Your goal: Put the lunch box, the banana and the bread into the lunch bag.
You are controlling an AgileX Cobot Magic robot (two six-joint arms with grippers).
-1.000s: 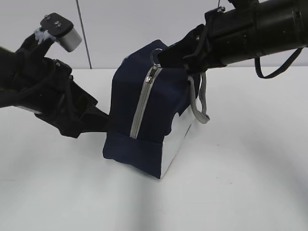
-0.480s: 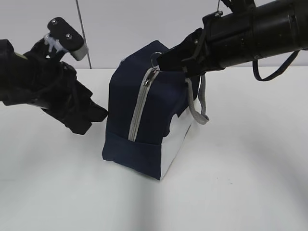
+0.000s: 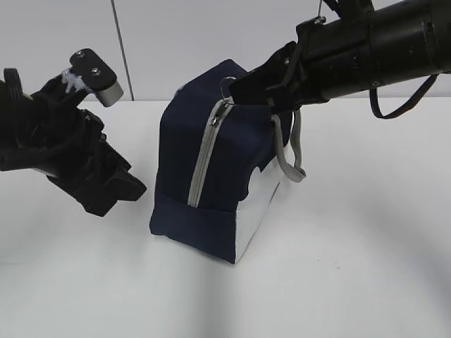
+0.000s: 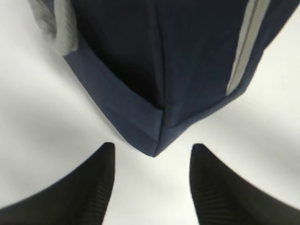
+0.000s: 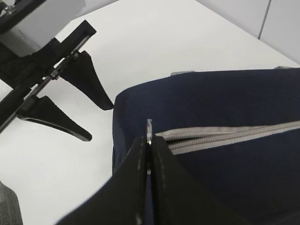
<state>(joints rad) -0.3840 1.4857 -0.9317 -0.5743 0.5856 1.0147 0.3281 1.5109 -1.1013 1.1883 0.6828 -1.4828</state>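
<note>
The left gripper [image 4: 151,180], jaws apart and empty, had been withdrawn from the navy blue fabric lunch bag [image 3: 211,176], which stood on the white surface [image 3: 338,267]. The right gripper [image 5: 149,154] was clamped on the metal ring pull [image 3: 227,86]; unzipping was judged imminent.

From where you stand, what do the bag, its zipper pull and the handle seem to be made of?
Lunch bag: matte navy woven cloth, with visible twill weave and soft folds. Ring pull: probably metal, thin and shiny. Handle: grey webbing, limp and ribbed.
</note>
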